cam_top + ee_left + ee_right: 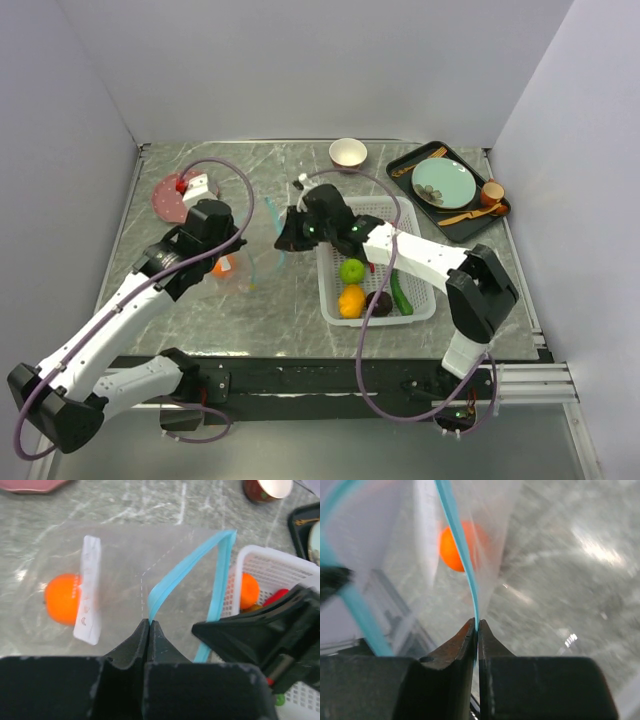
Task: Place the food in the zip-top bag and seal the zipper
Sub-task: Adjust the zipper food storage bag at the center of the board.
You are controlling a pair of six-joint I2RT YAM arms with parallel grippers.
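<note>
Your left gripper point(150, 622) and right gripper point(476, 625) each pinch the teal zipper point(192, 560), jaws closed, holding the zip-top bag point(125, 560) near the tabletop's middle beside the mesh basket point(285, 567), one orange point(60, 599) inside.

A: What do the arms on the black rail point(300, 375) look like?
B: The left arm point(110, 320) and right arm point(425, 258) have white shells and black joints. A mauve cable point(215, 162) runs along each.
A: And farthest from the rail?
B: Black wrists, with green lights on the right one. The left gripper point(149, 622) and right gripper point(476, 622) have dark, scuffed, wedge-shaped fingers point(131, 647).
</note>
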